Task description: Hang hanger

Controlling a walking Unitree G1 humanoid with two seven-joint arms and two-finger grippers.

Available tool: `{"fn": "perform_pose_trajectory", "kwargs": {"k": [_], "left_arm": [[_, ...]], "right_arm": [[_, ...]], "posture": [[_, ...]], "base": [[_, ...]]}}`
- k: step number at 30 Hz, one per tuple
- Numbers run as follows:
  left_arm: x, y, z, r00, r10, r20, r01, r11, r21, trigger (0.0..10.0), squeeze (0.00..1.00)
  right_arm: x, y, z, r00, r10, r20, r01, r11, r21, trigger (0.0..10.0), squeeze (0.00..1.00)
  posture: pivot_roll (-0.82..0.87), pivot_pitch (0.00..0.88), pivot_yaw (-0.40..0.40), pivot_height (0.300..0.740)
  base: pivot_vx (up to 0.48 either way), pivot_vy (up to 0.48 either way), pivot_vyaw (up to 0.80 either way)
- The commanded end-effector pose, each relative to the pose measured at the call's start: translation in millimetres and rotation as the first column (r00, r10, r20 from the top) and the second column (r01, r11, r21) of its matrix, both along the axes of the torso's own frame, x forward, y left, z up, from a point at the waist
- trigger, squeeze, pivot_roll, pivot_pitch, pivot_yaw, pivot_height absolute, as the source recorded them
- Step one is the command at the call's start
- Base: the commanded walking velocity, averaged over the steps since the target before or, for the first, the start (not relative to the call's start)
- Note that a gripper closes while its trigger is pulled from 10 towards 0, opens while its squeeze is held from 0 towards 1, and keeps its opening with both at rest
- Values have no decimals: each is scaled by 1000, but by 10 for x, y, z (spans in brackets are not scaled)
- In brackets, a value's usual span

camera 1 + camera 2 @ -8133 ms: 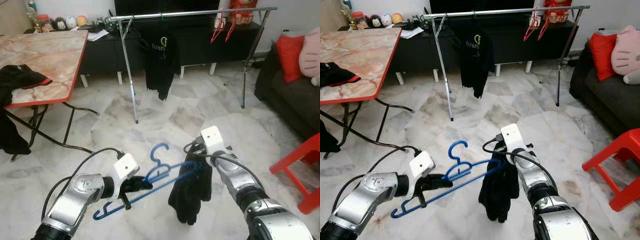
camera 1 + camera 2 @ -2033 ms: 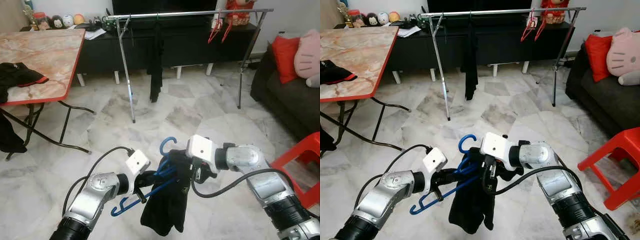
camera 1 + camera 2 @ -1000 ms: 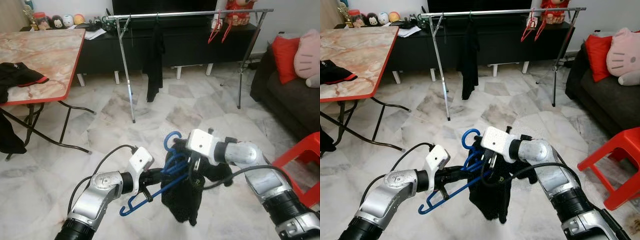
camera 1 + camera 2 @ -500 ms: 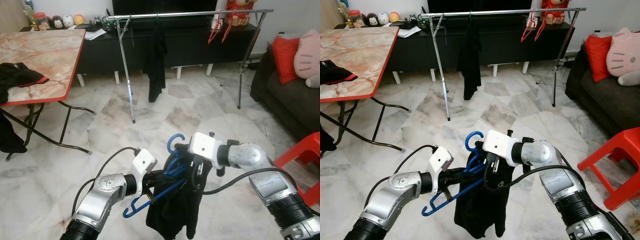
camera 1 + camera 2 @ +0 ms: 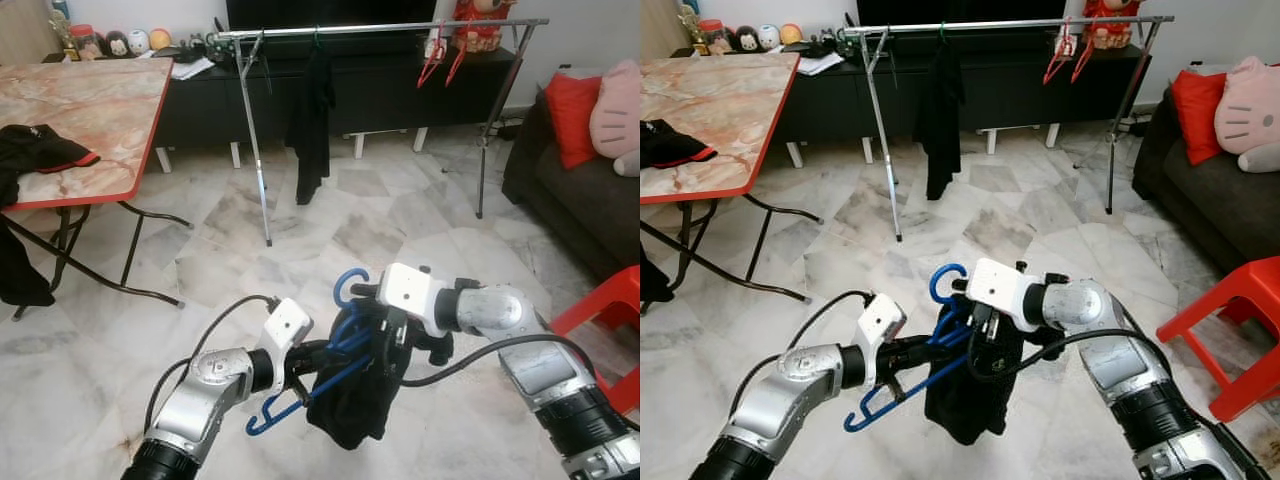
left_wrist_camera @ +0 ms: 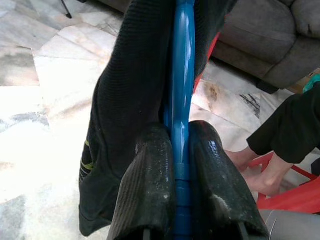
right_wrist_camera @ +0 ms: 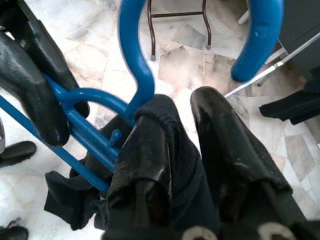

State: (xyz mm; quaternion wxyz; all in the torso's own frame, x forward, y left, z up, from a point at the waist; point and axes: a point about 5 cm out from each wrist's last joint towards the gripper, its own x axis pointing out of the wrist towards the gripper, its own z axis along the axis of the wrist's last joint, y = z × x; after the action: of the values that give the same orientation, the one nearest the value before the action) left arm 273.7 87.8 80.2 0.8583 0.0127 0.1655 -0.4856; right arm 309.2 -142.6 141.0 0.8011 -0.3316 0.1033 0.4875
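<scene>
The left end effector (image 5: 303, 362) pinches the blue hanger (image 5: 335, 352) by its bar, the right end effector (image 5: 392, 345) is open at the black garment (image 5: 352, 405) draped on it, and the clothes rail (image 5: 380, 27) stands well ahead across the floor.

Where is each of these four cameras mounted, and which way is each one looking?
Left eye and right eye views: on the head, looking forward and down at both silver arms, the blue hanger and the clothes rack.
Left wrist view: on the left arm, looking along the left gripper, shut on the hanger.
Right wrist view: on the right arm, looking along the right gripper, open at the black garment.
Shared: hanger and garment.
</scene>
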Motion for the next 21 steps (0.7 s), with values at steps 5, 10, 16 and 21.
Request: {"fn": "perform_pose_trajectory", "kwargs": {"k": [5, 10, 16, 21], "left_arm": [[105, 31, 124, 997, 45, 65, -44, 999, -18, 10000, 0], [107, 43, 108, 997, 49, 61, -48, 999, -16, 10000, 0], [108, 49, 101, 997, 53, 58, -52, 999, -15, 10000, 0], [98, 59, 98, 998, 41, 52, -40, 999, -18, 10000, 0]], "right_arm": [[-94, 53, -11, 998, 56, -27, -56, 998, -12, 10000, 1000], [-103, 37, 21, 998, 61, -32, -62, 998, -22, 10000, 1000], [-120, -11, 25, 998, 52, -38, -53, 998, -35, 10000, 1000], [-78, -88, 95, 1000, 9, 2, -9, 1000, -30, 10000, 1000]], "posture": [[-103, 0, -32, 740], [-104, 0, -31, 740], [-105, 0, -30, 740], [-109, 0, -28, 740]], "base": [[0, 0, 0], [0, 0, 0], [0, 0, 0], [0, 0, 0]]}}
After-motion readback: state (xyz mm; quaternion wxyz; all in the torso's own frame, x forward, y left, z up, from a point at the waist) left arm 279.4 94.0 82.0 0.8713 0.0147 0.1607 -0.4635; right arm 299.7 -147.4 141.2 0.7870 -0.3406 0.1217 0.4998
